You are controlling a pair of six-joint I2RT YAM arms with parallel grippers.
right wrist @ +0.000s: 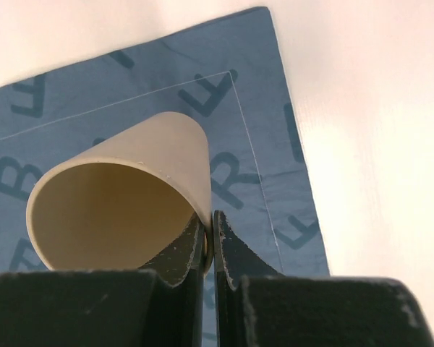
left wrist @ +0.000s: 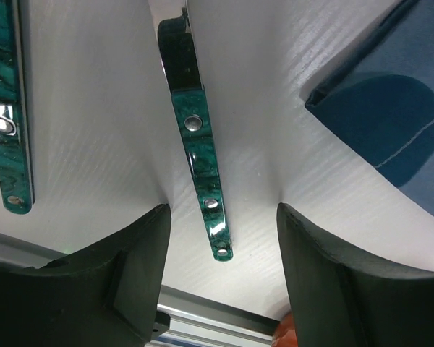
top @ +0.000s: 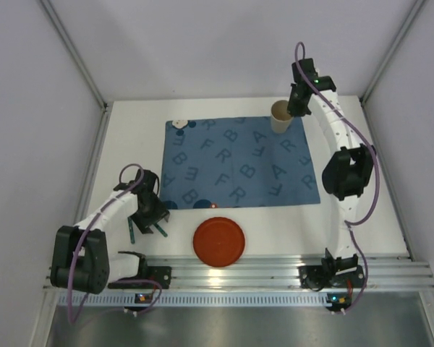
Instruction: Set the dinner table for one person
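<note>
The white dinner table [top: 362, 217] carries a blue lettered placemat [top: 239, 163]. My right gripper [top: 298, 101] is shut on the rim of a beige cup [top: 280, 116] at the placemat's far right corner. In the right wrist view one finger is inside the cup [right wrist: 123, 202] and one outside, with the gripper [right wrist: 211, 238] pinching its wall. My left gripper [top: 146, 224] is open, low over two green-handled pieces of cutlery [top: 161, 230] at the near left. In the left wrist view one handle [left wrist: 202, 173] lies between the gripper's [left wrist: 220, 217] fingers, untouched, and the other [left wrist: 7, 123] lies to the left.
A red plate [top: 219, 243] lies on the table between the placemat and the aluminium rail [top: 275, 267]; its edge shows in the left wrist view [left wrist: 286, 334]. A small white object [top: 179, 124] sits at the placemat's far left corner. Grey walls enclose the table.
</note>
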